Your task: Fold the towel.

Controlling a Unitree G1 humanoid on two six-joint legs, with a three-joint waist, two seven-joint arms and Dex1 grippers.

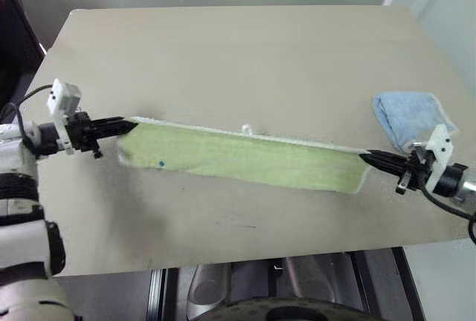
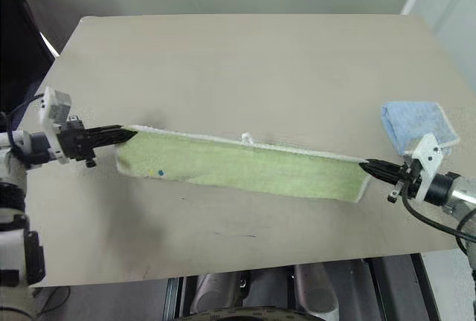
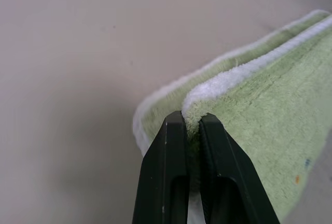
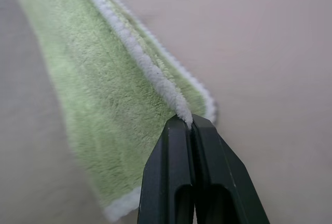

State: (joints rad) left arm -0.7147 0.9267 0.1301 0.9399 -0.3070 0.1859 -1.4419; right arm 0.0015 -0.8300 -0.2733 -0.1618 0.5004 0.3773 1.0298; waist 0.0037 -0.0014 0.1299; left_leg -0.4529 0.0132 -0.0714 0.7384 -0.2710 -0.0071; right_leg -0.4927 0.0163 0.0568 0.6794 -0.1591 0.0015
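1. The left gripper (image 1: 132,122) was clamped tight on the towel (image 1: 245,156) at its left top corner, pinching the white edging between both black fingers (image 3: 171,172).
2. The right gripper (image 1: 367,157) was clenched on the opposite top corner, jaws pressed together on the white trim, as the right wrist view made plain.
3. The towel hung stretched between the two grippers, its long axis running straight from one to the other, slanting a touch lower toward the right gripper. Each arm held its own end, so neither was the nearer.
4. Both wrist views showed two layers at the pinched edge, so I judged it already doubled along its length, with its lower edge down at the table (image 1: 223,53).
5. Midway along the towel's top edge stood the small white loop (image 1: 246,128); near its left end sat the small dark mark (image 1: 161,163).
6. Beyond the towel's right end, just past the right gripper, lay a light blue towel (image 1: 405,117), apart from the green one.
7. Beyond the towel stretched bare tabletop, room I judged enough for laying it down.
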